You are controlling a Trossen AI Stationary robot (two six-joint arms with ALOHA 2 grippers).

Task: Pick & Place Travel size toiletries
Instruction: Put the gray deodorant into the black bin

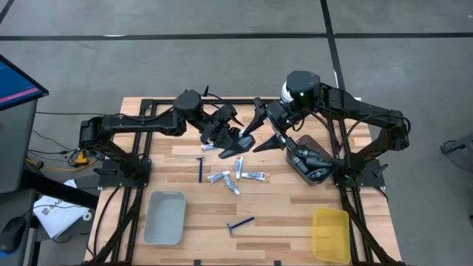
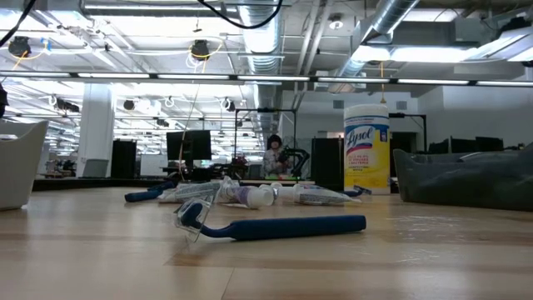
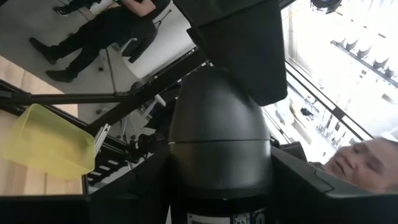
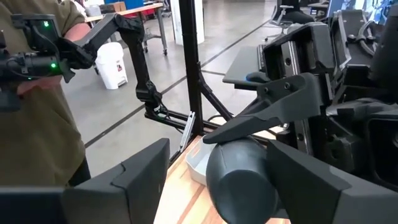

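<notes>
Razors (image 1: 240,224), three, lie loose; left hand (image 1: 230,139) grasps one oval container (image 3: 217,143), right hand (image 1: 255,137) released.

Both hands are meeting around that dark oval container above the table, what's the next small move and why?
Probably draw the open right hand back from the dark oval container while the left hand keeps hold. The container sits between the right hand's fingers with a gap on one side, and only the left hand grips it, so releasing now would likely drop it.
</notes>
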